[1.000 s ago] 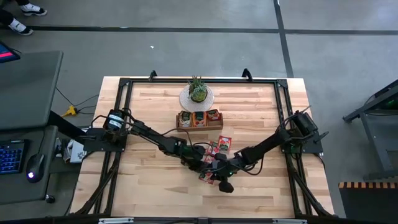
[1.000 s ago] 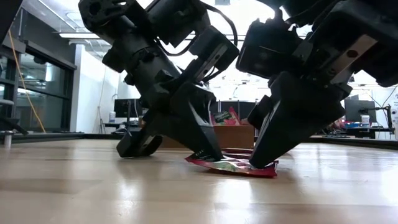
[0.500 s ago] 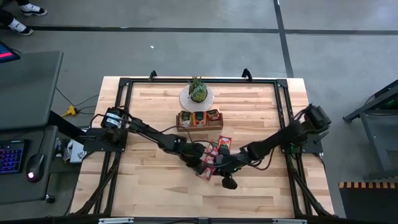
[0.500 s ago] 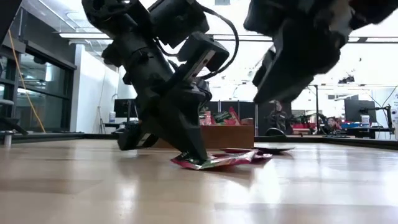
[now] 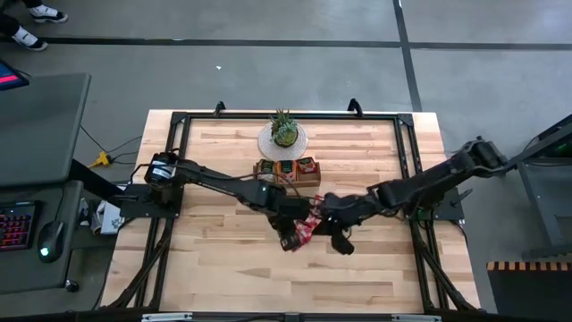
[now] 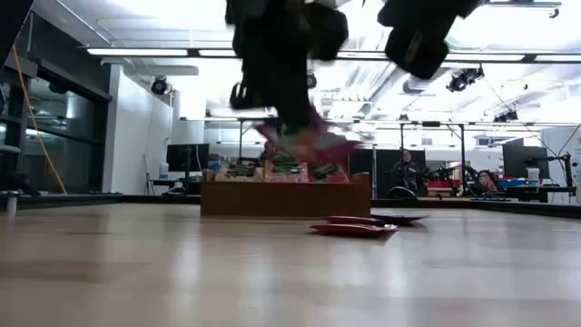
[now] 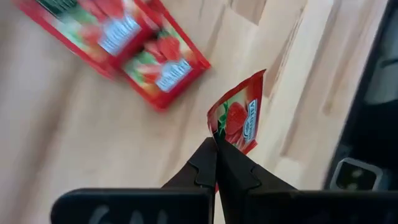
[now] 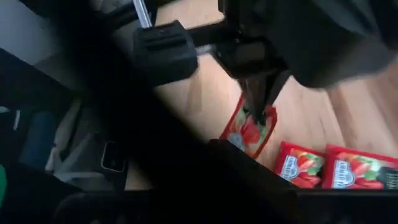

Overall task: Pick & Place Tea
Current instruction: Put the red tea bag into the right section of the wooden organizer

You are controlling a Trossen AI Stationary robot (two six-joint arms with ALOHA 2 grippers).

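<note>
- Our left gripper [image 7: 216,144] is clenched on one corner of a red tea sachet [image 7: 237,118] and holds it in the air, above the table [image 5: 214,268] and just in front of the wooden tray [image 5: 286,171].
- Two more sachets [image 7: 140,46] lie flat on the wood below it — side by side, touching.
- In the low view the lifted sachet [image 6: 304,141] hangs clear of the loose ones [image 6: 354,227] on the table.
- Our right gripper [image 5: 340,234] hovers just beside the left one; its jaws are shut.
- The grip is thin — only an edge is pinched — so we judge that a quick swing toward the tray could let the sachet twist or slip out.
- The two arms are close together, so a crossing move could knock the sachet or make the arms collide.
- The tray already holds sachets, so a tilted one may catch on them or on the rim.
</note>
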